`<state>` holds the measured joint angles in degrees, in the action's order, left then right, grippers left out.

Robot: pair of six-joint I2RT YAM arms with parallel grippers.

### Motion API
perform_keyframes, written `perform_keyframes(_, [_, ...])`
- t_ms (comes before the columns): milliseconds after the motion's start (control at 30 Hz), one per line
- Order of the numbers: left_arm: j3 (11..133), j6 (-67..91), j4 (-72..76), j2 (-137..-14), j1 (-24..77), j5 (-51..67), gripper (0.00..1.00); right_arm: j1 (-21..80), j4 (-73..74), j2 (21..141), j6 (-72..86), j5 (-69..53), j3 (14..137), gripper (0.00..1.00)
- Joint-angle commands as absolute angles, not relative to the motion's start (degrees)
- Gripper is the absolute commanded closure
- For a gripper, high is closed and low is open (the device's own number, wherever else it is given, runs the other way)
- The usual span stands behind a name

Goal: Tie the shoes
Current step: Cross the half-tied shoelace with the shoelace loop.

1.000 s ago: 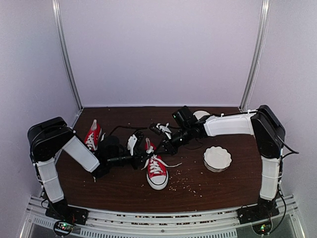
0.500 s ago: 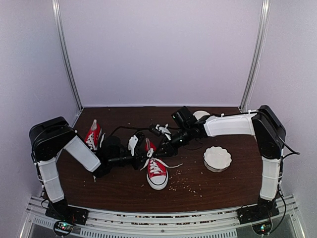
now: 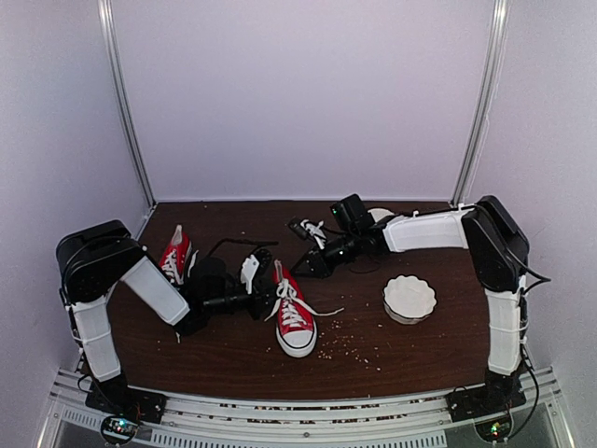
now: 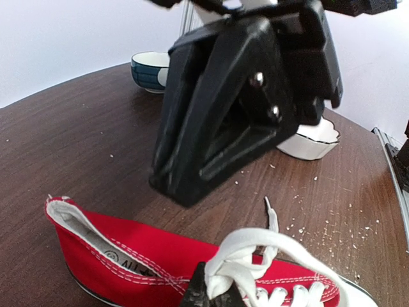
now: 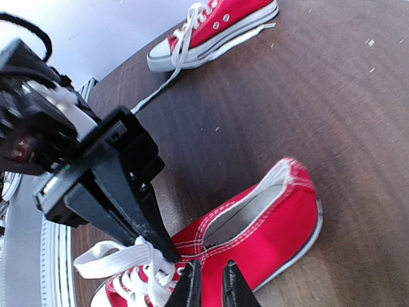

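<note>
pinching lace (image 4: 250, 244) in left fingers (image 4: 195, 296), right fingers (image 5: 191, 288) slightly spread, shoe (image 3: 297, 329) toe pointing nearward

The left pincer (image 4: 208, 295) is cut by the lower edge of its own wrist view. Only its closed tips show, pinched on the lace (image 4: 255, 235). The shoe (image 4: 128, 257) under it runs off that edge too. Beyond it, the right pincer (image 4: 179, 188) hides part of a blue bowl (image 4: 148, 67) and a white dish (image 4: 310, 142). Far beyond the right pincer, in its wrist view, the second shoe (image 5: 214, 22) is cut by the upper edge.
</note>
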<state>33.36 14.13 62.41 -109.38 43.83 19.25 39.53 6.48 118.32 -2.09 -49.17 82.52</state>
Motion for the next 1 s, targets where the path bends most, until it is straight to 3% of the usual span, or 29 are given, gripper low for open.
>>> perform_keyframes(0, [32.8,13.4,67.1,-110.0,43.5,17.8,1.00,40.9,5.7,120.5,-3.0,-55.8,84.2,0.89])
perform_keyframes(433, [33.0,14.0,67.5,-110.0,43.4,18.2,1.00,41.9,8.2,120.7,-6.1,-58.0,83.5,0.92])
perform_keyframes(833, [33.0,14.2,67.8,-110.1,43.4,18.6,1.00,42.7,10.9,121.2,-8.4,-57.1,83.7,0.84])
perform_keyframes(967, [33.2,14.2,67.9,-110.3,43.4,18.9,1.00,42.8,10.8,121.6,-8.0,-56.9,84.6,0.90])
